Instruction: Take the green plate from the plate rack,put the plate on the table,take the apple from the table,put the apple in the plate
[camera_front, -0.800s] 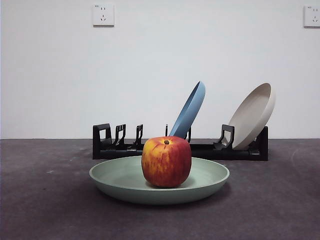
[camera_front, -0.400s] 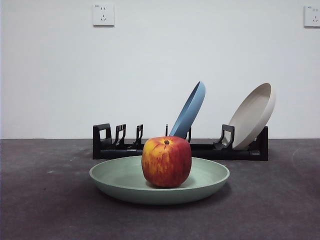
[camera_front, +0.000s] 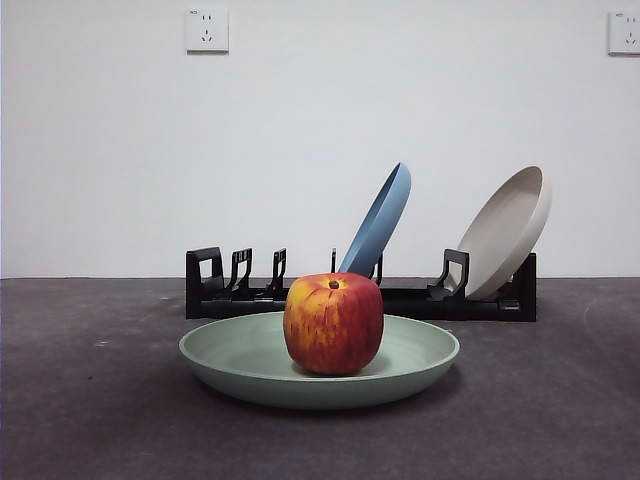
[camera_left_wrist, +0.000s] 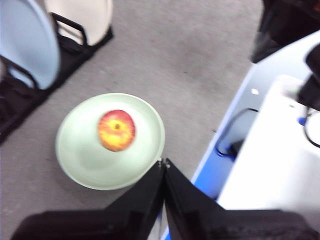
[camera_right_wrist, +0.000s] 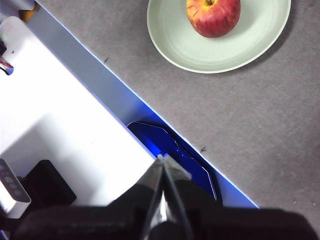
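The red apple (camera_front: 333, 324) sits in the pale green plate (camera_front: 240, 355), which lies flat on the dark grey table (camera_front: 90, 420) in front of the black plate rack (camera_front: 230, 290). The left wrist view shows the apple (camera_left_wrist: 116, 130) in the plate (camera_left_wrist: 80, 155) from above, and the right wrist view shows the apple (camera_right_wrist: 213, 16) in the plate (camera_right_wrist: 200, 50) too. My left gripper (camera_left_wrist: 164, 162) is shut, empty, high above the table's edge. My right gripper (camera_right_wrist: 162, 158) is shut, empty, over the table's edge. Neither arm shows in the front view.
A blue plate (camera_front: 380, 220) and a cream-white plate (camera_front: 508, 232) lean in the rack's right half; the left slots hold nothing. A white and blue base (camera_right_wrist: 60, 120) borders the table's near edge. Two wall sockets (camera_front: 207, 30) are on the white wall.
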